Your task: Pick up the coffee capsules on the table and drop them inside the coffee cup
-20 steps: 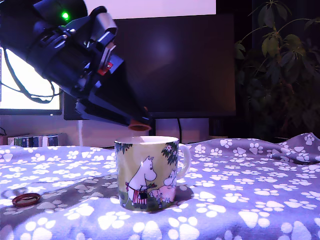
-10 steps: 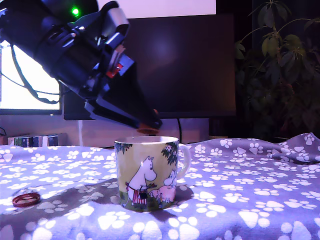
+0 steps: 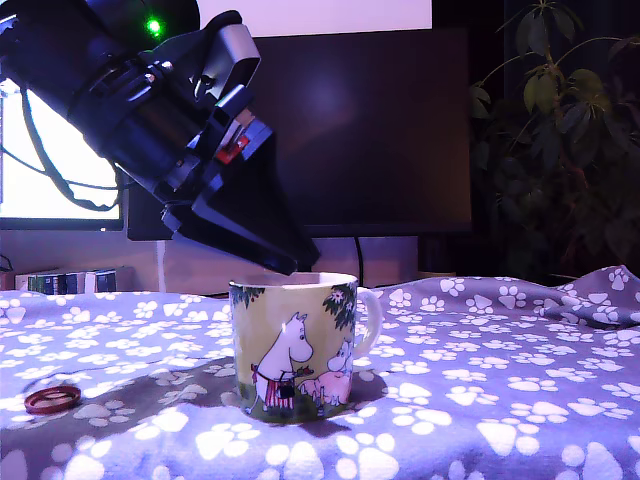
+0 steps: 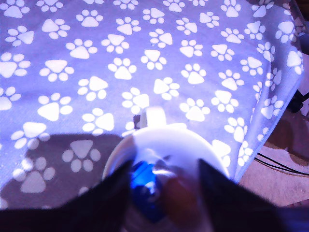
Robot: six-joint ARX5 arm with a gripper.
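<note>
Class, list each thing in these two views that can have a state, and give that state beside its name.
gripper: open, tips just above the mug's rim
coffee cup: upright on the cloth, handle towards the exterior view's right
coffee capsule: inside the mug
monitor behind the mug: dark
</note>
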